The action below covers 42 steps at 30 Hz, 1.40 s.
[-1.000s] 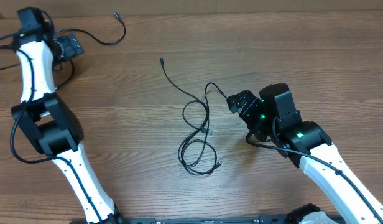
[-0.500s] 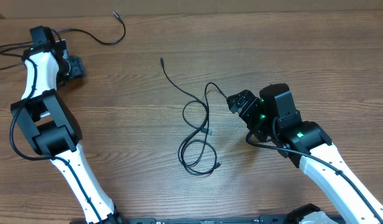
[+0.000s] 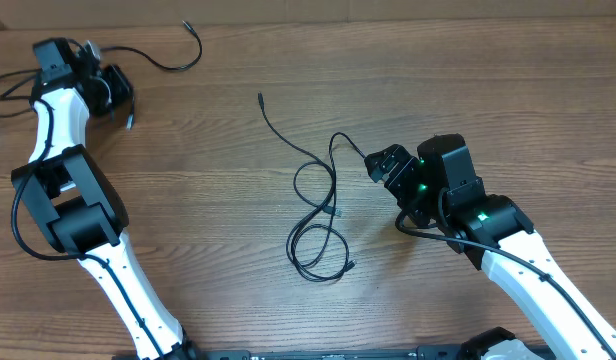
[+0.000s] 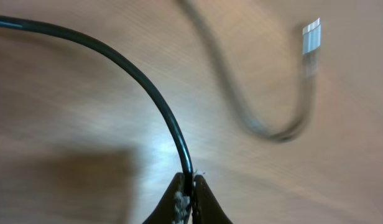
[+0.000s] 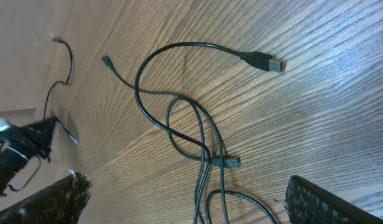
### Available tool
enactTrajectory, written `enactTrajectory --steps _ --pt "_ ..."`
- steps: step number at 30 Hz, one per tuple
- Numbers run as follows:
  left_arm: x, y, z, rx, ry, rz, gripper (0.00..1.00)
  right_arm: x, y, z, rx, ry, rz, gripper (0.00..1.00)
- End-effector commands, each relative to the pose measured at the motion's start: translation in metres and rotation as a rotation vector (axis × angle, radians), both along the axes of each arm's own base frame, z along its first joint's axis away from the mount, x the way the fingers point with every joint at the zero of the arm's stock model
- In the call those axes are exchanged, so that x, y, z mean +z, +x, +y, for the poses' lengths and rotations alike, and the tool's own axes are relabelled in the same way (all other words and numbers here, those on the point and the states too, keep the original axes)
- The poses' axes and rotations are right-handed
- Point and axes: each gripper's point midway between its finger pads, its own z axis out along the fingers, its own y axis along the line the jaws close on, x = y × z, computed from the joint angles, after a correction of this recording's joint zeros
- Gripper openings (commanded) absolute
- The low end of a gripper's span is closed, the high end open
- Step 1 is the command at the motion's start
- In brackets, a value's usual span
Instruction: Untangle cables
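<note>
My left gripper (image 4: 186,200) is pinched shut on a thin black cable (image 4: 148,81) at the table's (image 3: 488,80) far left. The cord arcs up and leftward from the fingertips, and a silvery plug tip (image 4: 311,36) shows blurred beyond it. The looped cables (image 3: 316,215) lie mid-table, their long axis running diagonally from a far plug end toward my near edge. My right gripper (image 3: 378,163) stands wide open just beside them.

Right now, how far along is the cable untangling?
Done: one cable lies off to the left, apart from the rest. In hand: the left gripper is pinched shut on it. Left: the centre loops cross each other, with the right gripper open beside them.
</note>
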Motion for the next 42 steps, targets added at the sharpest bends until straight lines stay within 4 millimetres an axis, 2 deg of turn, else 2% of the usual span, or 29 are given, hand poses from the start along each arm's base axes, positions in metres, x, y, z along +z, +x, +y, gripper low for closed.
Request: enactTrajectory --steps 1,3,6,7,8,9,10,12,15,17,20,22,23,25,27,30,33,35,38,40,42 --pt "0.061 0.038 -0.024 0.117 -0.401 -0.169 0.04 0.003 0.004 -0.002 -0.010 -0.010 -0.016 1.00" --pt "0.079 0.051 -0.020 0.141 -0.431 -0.247 0.04 0.004 0.004 -0.002 -0.010 -0.010 -0.016 1.00" --pt "0.079 0.052 -0.017 0.129 -0.387 -0.263 0.05 0.003 0.004 -0.002 -0.010 -0.010 -0.016 1.00" --pt "0.072 0.049 -0.016 0.102 -0.335 -0.251 0.36 0.003 0.004 -0.002 -0.010 -0.010 -0.016 1.00" --pt "0.063 0.043 -0.015 0.055 -0.257 -0.233 0.85 0.003 0.004 -0.002 -0.010 -0.010 -0.016 1.00" --pt "0.055 0.038 -0.014 0.029 -0.207 -0.210 0.96 0.003 0.004 -0.002 -0.010 -0.010 -0.016 1.00" --pt "0.046 0.031 -0.011 0.015 -0.162 -0.173 0.96 0.003 0.004 -0.002 -0.010 -0.010 -0.016 1.00" --pt "0.020 0.009 0.007 0.047 -0.064 -0.052 0.98 0.003 0.004 -0.002 -0.010 -0.010 -0.016 1.00" --pt "0.017 -0.011 0.026 0.073 -0.072 0.003 1.00 0.003 0.004 -0.002 -0.010 -0.010 -0.016 1.00" --pt "0.036 -0.016 0.030 0.086 -0.189 -0.035 1.00 0.003 0.004 -0.002 -0.010 -0.010 -0.016 1.00" --pt "0.095 -0.022 0.016 0.028 -0.525 -0.152 1.00 0.003 0.004 -0.002 -0.010 -0.010 -0.016 1.00" --pt "0.118 -0.030 -0.008 -0.089 -0.680 -0.183 1.00 0.003 0.004 -0.002 -0.010 -0.010 -0.016 1.00" --pt "0.120 -0.034 -0.021 -0.145 -0.707 -0.179 1.00 0.003 0.004 -0.002 -0.010 -0.010 -0.016 1.00" --pt "0.107 -0.043 -0.060 -0.241 -0.684 -0.119 1.00 0.003 0.004 -0.002 -0.010 -0.010 -0.016 1.00" --pt "0.090 -0.050 -0.088 -0.270 -0.641 -0.023 1.00 0.003 0.004 -0.002 -0.010 -0.010 -0.016 1.00" --pt "0.053 -0.067 -0.151 -0.341 -0.491 0.192 1.00 0.003 0.004 -0.002 -0.010 -0.010 -0.016 1.00" --pt "0.045 -0.079 -0.188 -0.412 -0.423 0.275 1.00 0.003 0.004 -0.002 -0.010 -0.010 -0.016 1.00" --pt "0.059 -0.092 -0.210 -0.448 -0.385 0.315 1.00 0.003 0.004 -0.002 -0.010 -0.010 -0.016 1.00" --pt "0.094 -0.115 -0.207 -0.435 -0.295 0.341 1.00 0.003 0.004 -0.002 -0.010 -0.010 -0.016 1.00" --pt "0.145 -0.135 -0.209 -0.463 -0.251 0.270 1.00 0.003 0.004 -0.002 -0.010 -0.010 -0.016 1.00" --pt "0.183 -0.154 -0.213 -0.481 -0.224 0.216 1.00 0.003 0.004 -0.002 -0.010 -0.010 -0.016 1.00"
